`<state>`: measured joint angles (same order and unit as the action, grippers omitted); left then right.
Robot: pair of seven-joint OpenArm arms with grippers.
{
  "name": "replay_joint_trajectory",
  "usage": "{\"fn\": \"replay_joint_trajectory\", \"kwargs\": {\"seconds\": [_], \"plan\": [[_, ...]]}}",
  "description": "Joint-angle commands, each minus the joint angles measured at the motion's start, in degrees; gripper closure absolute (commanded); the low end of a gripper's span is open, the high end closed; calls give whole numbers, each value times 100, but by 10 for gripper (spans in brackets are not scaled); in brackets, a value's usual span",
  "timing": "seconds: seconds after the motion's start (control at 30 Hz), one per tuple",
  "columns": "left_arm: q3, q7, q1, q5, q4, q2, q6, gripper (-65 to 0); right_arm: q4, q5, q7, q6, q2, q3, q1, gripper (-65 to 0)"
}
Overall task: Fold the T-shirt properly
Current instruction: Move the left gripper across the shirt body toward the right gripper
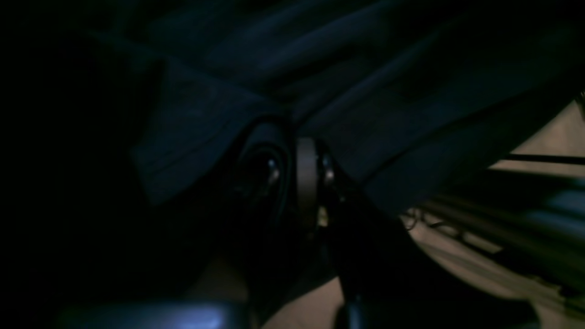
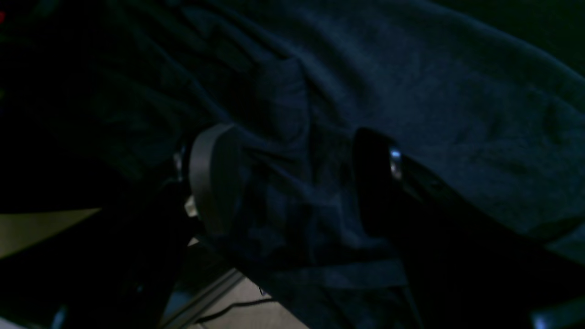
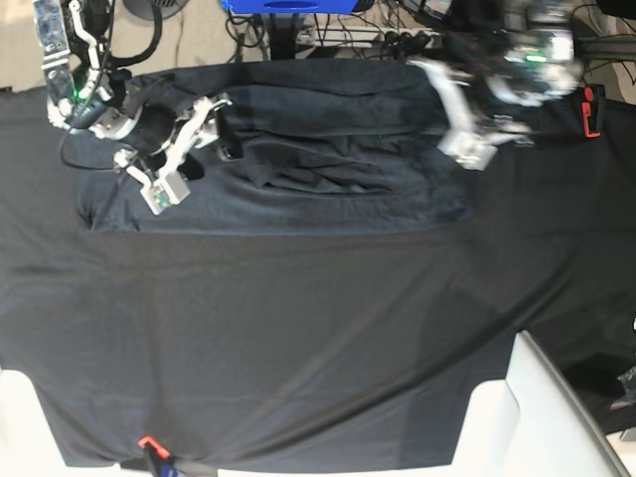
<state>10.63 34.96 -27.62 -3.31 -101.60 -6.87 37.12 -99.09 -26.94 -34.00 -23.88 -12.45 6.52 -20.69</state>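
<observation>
The dark charcoal T-shirt (image 3: 338, 169) lies spread across the far part of the table, with creases through its middle. My right gripper (image 3: 216, 129) is over the shirt's left part. In the right wrist view it (image 2: 297, 180) is open, its fingers (image 2: 215, 178) wide apart with bunched shirt fabric (image 2: 457, 114) between them. My left gripper (image 3: 437, 79) is at the shirt's far right corner and looks motion-blurred. In the left wrist view it (image 1: 297, 167) is shut on a fold of the shirt (image 1: 388, 114), and floor shows beneath the raised cloth.
A smoother black table cloth (image 3: 298, 328) covers the table. A white object (image 3: 527, 417) stands at the front right corner. A red item (image 3: 593, 109) sits at the far right, a red clip (image 3: 149, 444) at the front edge. Cables and a blue stand (image 3: 288, 5) lie behind.
</observation>
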Motion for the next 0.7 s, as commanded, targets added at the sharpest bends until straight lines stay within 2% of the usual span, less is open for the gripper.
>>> {"fn": "replay_joint_trajectory", "kwargs": {"seconds": [0.0, 0.13, 0.23, 0.4, 0.53, 0.67], "plan": [[-118, -116, -12, -42, -104, -12, -121, 0, -91, -80, 116, -43, -34, -68, 34, -365], [-839, -72, 190, -34, -68, 164, -666, 0, -91, -80, 116, -52, -34, -226, -46, -365], [-1235, 306, 480, -42, -60, 367, -939, 0, -82, -80, 116, -52, -34, -235, -46, -365], [-1841, 623, 999, -34, 37, 771, -1132, 0, -82, -80, 116, -52, -34, -252, -54, -365], [-2307, 763, 1491, -34, 696, 982, -1220, 0, -82, -80, 116, -52, -34, -252, -116, -365], [-2439, 737, 1808, -16, 1356, 1219, -1220, 0, -82, -80, 116, -52, -34, -252, -125, -365]]}}
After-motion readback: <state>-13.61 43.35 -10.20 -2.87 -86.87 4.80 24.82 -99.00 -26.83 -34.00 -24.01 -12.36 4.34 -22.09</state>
